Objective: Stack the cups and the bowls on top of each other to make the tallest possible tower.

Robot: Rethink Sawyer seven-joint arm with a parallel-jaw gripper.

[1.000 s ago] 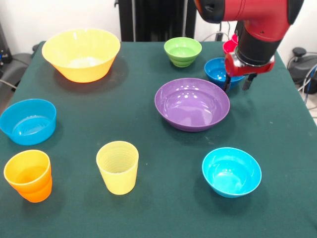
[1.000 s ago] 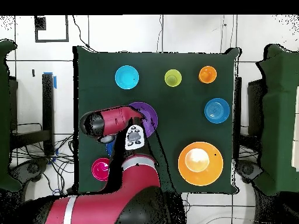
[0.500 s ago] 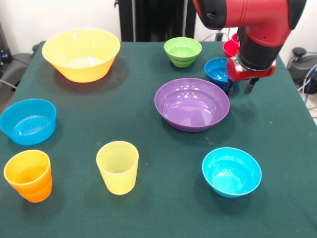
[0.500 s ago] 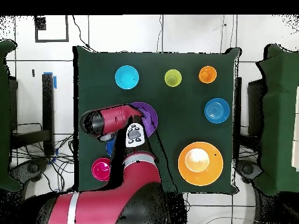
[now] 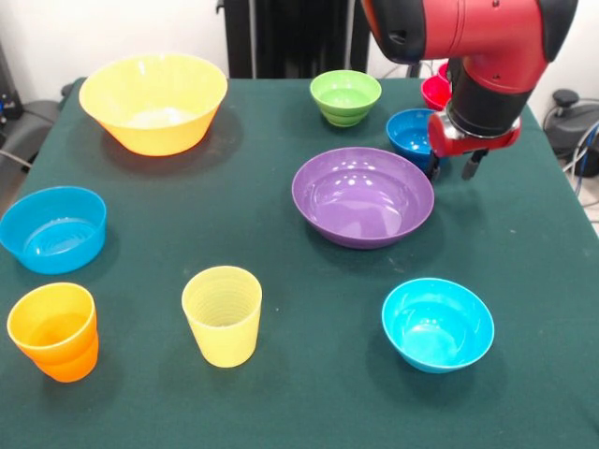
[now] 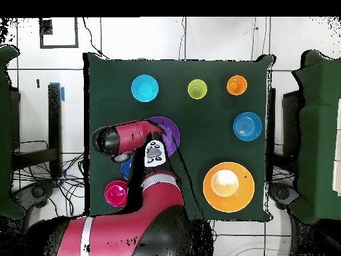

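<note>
My gripper [image 5: 451, 167] hangs open and holds nothing, in the front view just right of the dark blue bowl [image 5: 408, 133] and past the purple bowl [image 5: 363, 195]. Behind the arm, the tower [image 5: 432, 91] shows as a red cup in a red bowl, partly hidden. The lime green bowl [image 5: 345, 96] and the large yellow-orange bowl [image 5: 153, 101] stand at the far side. A light blue bowl [image 5: 53, 227], an orange cup [image 5: 54, 330], a pale yellow cup [image 5: 222, 314] and a cyan bowl [image 5: 437, 323] stand nearer. In the overhead view the arm [image 6: 130, 139] covers the gripper.
The green-covered table [image 5: 281, 253] ends close to the right of the gripper in the front view. From overhead, the red tower [image 6: 115, 193] sits near the table's corner, and the purple bowl [image 6: 169, 131] is half covered by the arm.
The gripper has edged slightly lower in the front view beside the dark blue bowl. The cups and bowls have not moved.
</note>
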